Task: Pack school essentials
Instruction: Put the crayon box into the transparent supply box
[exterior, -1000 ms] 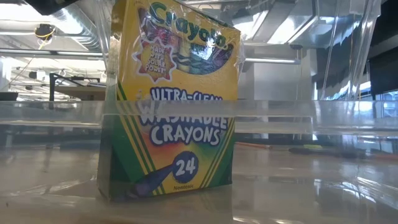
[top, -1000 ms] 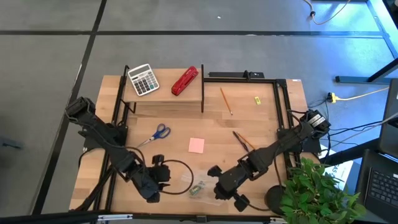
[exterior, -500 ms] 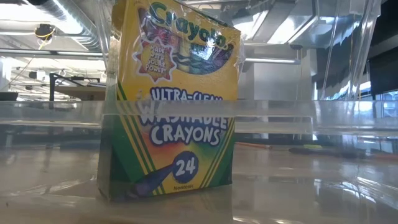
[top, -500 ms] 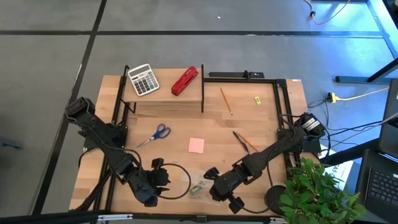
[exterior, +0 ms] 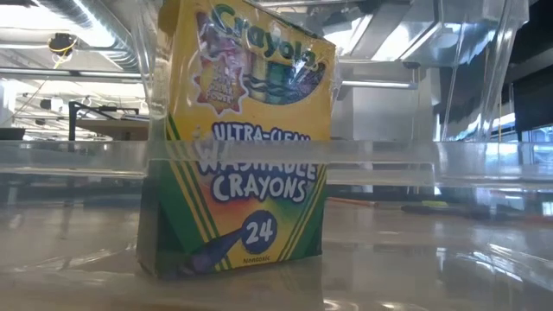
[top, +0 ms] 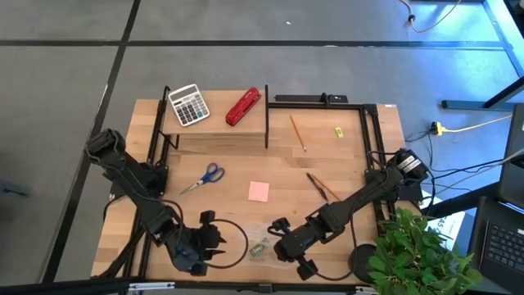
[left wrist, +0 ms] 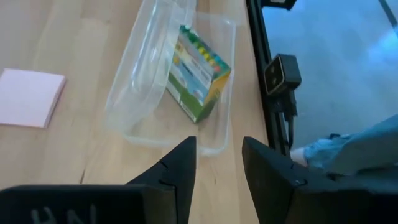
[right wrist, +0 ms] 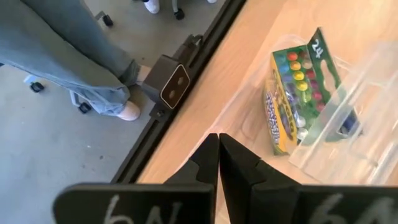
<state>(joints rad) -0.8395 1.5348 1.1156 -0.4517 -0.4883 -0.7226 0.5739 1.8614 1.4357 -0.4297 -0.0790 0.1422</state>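
1. The left gripper (top: 214,242), fingers parted and empty, sits at the table's near edge, left of the box.
2. The green-and-yellow cardboard crayon box (top: 260,248) lies inside a clear plastic tray (left wrist: 134,121) between both grippers.
3. The right gripper (top: 277,238), fingers closed and empty, sits just right of the box.

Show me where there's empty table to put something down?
Bare wood lies between the blue-handled scissors and the pink sticky-note pad, and between the pad and the orange pencil. The near edge is crowded: the left gripper, the right gripper and the clear bin holding the crayon box.
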